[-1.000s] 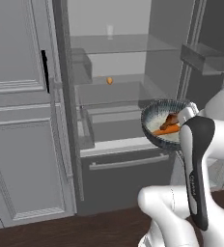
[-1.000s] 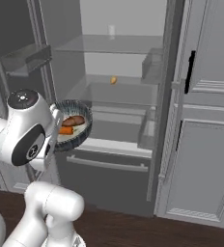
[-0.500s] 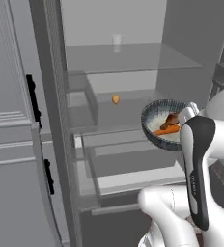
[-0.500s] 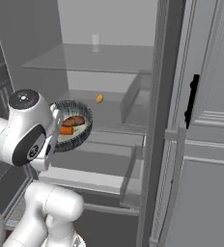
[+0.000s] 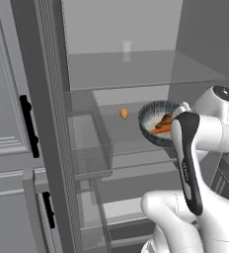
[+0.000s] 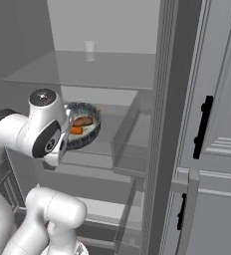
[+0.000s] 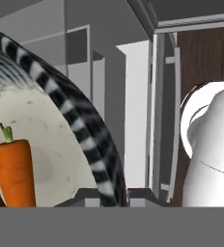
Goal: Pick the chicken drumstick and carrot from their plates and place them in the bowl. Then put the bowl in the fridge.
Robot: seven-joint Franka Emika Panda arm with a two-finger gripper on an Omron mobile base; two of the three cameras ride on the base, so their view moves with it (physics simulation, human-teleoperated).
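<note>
i'm looking into the open fridge [image 5: 136,74], and it is looming far bigger in both base views than a second ago: the base has been driving in, so the whole picture has shifted rather than the things themselves. the drawers and lower front that were showing earlier are dropping out of the bottom, and the glass shelf [image 5: 151,69] is now sitting near eye level with a small pale cup [image 5: 127,50] on it. for the task i'm reading this as the approach nearly finishing; the bowl is getting within reach of a shelf, with only the setting down left.

the bowl [image 5: 158,121] is riding in front of the arm a little further forward than before, carried well inside the doorway. inside it the carrot [image 7: 13,169] and the chicken drumstick [image 6: 82,121] are lying side by side.

the gripper [image 7: 113,195] is pinching the bowl's rim, jaws narrow, unchanged from earlier
</note>
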